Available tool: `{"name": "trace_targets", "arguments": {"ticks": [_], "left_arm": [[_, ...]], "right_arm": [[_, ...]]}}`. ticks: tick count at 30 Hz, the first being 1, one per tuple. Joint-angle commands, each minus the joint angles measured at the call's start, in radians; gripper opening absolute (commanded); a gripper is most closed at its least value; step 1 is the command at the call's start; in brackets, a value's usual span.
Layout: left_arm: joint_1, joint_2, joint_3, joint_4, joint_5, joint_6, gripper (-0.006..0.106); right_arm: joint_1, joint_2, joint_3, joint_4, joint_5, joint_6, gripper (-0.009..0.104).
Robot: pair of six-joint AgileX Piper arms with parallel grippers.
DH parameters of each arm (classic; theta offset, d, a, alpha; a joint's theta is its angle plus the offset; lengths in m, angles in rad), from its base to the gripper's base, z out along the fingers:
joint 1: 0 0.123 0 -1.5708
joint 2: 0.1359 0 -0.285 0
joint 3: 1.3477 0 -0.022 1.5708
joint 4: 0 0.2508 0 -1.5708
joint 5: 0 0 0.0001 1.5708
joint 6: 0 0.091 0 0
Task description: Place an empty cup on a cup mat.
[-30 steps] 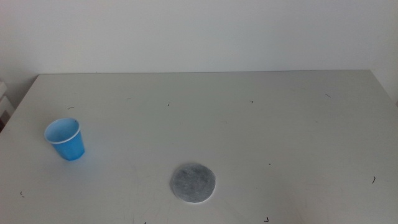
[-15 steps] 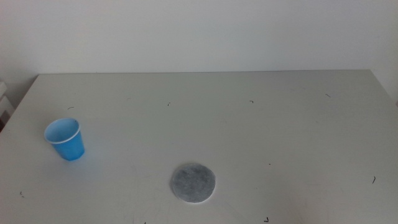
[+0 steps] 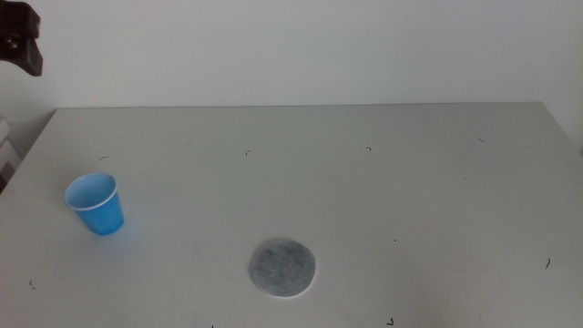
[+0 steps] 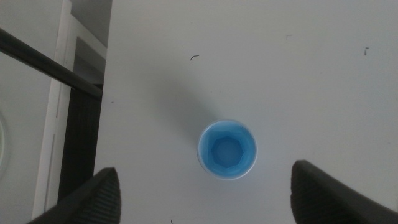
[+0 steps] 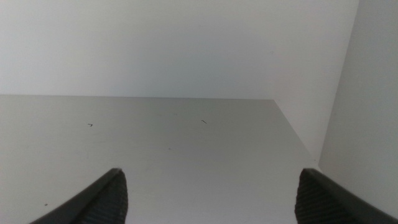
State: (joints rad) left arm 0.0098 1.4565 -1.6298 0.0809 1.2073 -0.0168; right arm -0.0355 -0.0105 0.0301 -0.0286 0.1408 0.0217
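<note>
At left-centre of the middle view: cup point(image 3: 95, 204), upright on the tabletop point(image 3: 383, 191), mouth up, inside empty, near the tabletop's left edge. Touched by nothing. Same cup point(image 4: 227, 150) seen from straight above in the left wrist view, light blue inside visible, rim white.

Lower centre of the middle view: cup mat point(image 3: 282, 269), flat on the tabletop, bare, well apart from the cup and to its right, nearer the frame's bottom edge.

Upper left corner of the middle view: dark piece of the left arm, high above the tabletop's far-left corner. Left gripper point(image 4: 205, 186) pointing down at the cup from well above; jaws spread wide, far wider than the cup, holding nothing, cup framed between them with clear tabletop on both sides.

Right gripper point(image 5: 208, 193) outside the middle view; in its wrist view, jaws wide apart, holding nothing, facing bare tabletop and a white wall point(image 5: 174, 43).

Few small dark specks scattered on the tabletop.
</note>
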Motion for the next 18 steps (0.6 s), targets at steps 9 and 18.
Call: {"name": "trace_targets", "arguments": {"ticks": [9, 18], "left_arm": [[0.025, 0.155, -0.032, -0.064, 0.035, 0.046, 0.105], [0.116, 0.305, -0.032, -0.178, 0.016, 0.151, 0.105]], "right_arm": [[0.000, -0.026, -0.008, -0.014, -0.075, -0.005, 0.094], [0.000, -0.026, -0.008, -0.014, -0.075, -0.005, 0.094]]}}
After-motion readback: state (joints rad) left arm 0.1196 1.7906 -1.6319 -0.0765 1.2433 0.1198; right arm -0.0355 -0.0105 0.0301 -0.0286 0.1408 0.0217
